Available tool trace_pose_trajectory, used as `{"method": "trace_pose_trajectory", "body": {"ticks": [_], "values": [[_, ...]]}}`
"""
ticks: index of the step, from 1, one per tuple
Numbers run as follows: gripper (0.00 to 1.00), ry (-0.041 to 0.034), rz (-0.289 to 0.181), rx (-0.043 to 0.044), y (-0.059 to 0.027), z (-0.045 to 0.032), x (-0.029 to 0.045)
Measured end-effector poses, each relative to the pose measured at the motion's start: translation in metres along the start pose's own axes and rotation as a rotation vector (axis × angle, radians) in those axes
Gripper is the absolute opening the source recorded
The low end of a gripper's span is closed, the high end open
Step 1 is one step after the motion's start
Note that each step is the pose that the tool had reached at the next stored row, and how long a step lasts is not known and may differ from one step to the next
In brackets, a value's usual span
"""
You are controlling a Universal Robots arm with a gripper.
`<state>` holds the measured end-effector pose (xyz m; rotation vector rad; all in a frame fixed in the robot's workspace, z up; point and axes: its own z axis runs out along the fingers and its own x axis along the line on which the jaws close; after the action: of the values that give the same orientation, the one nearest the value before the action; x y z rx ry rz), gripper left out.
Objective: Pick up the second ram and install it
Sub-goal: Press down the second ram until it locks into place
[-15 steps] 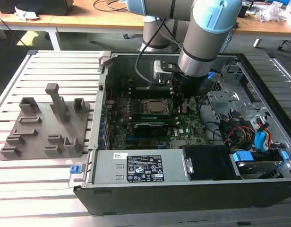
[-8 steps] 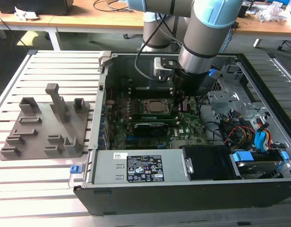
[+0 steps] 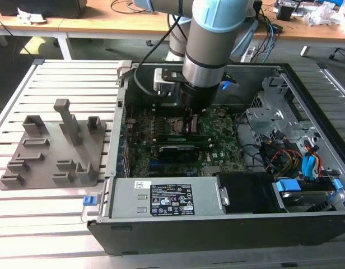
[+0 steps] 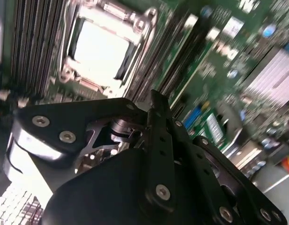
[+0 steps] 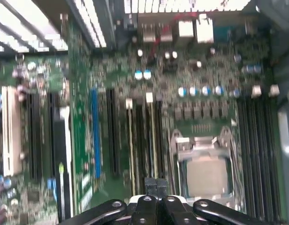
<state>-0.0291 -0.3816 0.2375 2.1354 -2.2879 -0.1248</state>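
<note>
- The arm [image 3: 209, 39] stands nearly vertical over the open computer case [image 3: 307, 224], its wrist reaching down just above the motherboard [image 3: 223, 147].
- The gripper [image 5: 156, 186] hangs near the CPU socket [image 5: 205, 173]; in the first wrist view its two black fingertips press together with no gap, clenched, and nothing visible sits between them.
- The second ram [image 3: 181, 138] appears as a thin green stick lying in a slot just beside the socket, right below the gripper; whether it is fully seated cannot be told.
- The case walls rise close around the wrist, with a drive cage and bundled cables [image 3: 284, 154] toward the exterior view's right.
- A grey plastic fixture [image 3: 55, 148] with upright posts lies well apart on the slatted white table [image 3: 60, 224].
- The socket is a shiny metal frame; long dark slots run parallel alongside it.
</note>
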Motion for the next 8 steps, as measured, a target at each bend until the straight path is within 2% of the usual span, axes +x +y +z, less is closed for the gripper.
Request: {"method": "trace_pose_trajectory", "body": {"ticks": [1, 5, 8], "values": [[0.11, 0.0000, 0.000, 0.0009, 0.0044, 0.0004, 0.0003], [0.11, -0.0003, 0.000, 0.0070, 0.0311, 0.0039, 0.0024], [0.11, 0.0001, 0.000, 0.0081, 0.0376, 0.0064, 0.0030]]}}
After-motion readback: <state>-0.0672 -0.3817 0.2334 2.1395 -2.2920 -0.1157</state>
